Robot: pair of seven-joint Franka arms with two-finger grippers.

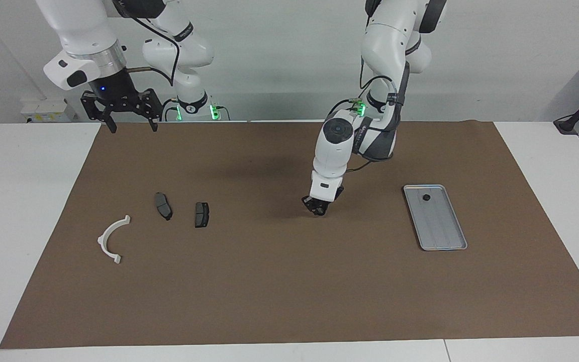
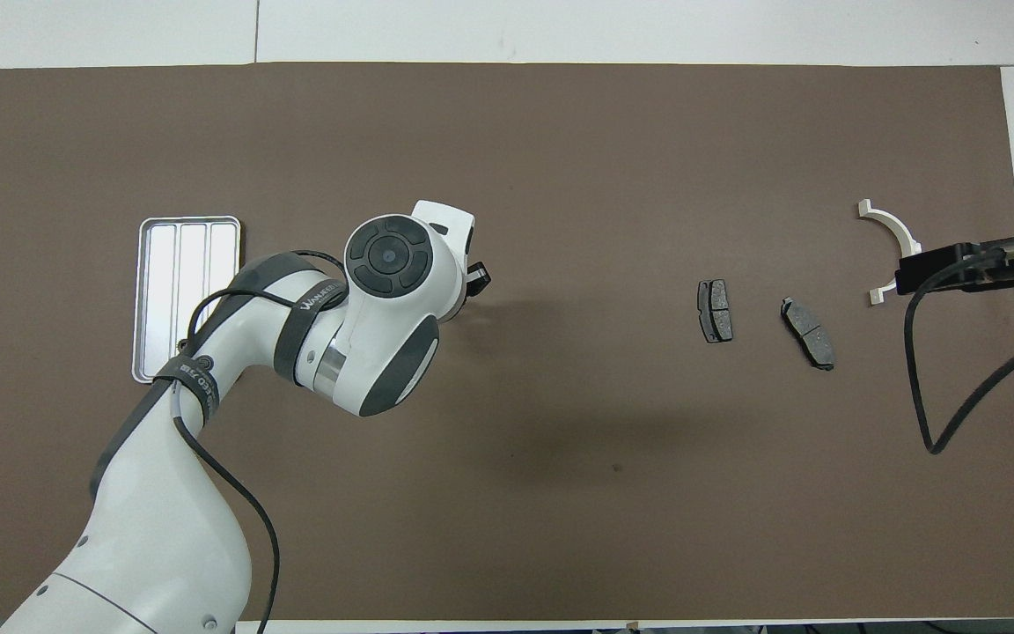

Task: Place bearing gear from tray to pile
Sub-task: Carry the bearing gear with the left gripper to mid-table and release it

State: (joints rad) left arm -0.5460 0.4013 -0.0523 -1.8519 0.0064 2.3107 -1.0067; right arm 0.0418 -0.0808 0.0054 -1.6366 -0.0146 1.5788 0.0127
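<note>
The silver-grey tray (image 1: 443, 231) lies on the brown mat toward the left arm's end; it also shows in the overhead view (image 2: 159, 299). One small black bearing gear (image 1: 426, 197) sits in the tray's end nearer the robots. My left gripper (image 1: 318, 208) hangs low over the mat between tray and pile, shut on a small dark round gear (image 1: 321, 211). The pile lies toward the right arm's end: a white half-ring (image 1: 111, 236) and two dark brake pads (image 1: 164, 206) (image 1: 202, 214). My right gripper (image 1: 132, 124) waits open and empty, raised over the mat's edge.
The brown mat (image 1: 289, 301) covers most of the white table. The left arm's elbow and cable (image 2: 208, 352) hang over part of the tray in the overhead view. A wide bare stretch of mat separates the left gripper from the brake pads (image 2: 715, 310).
</note>
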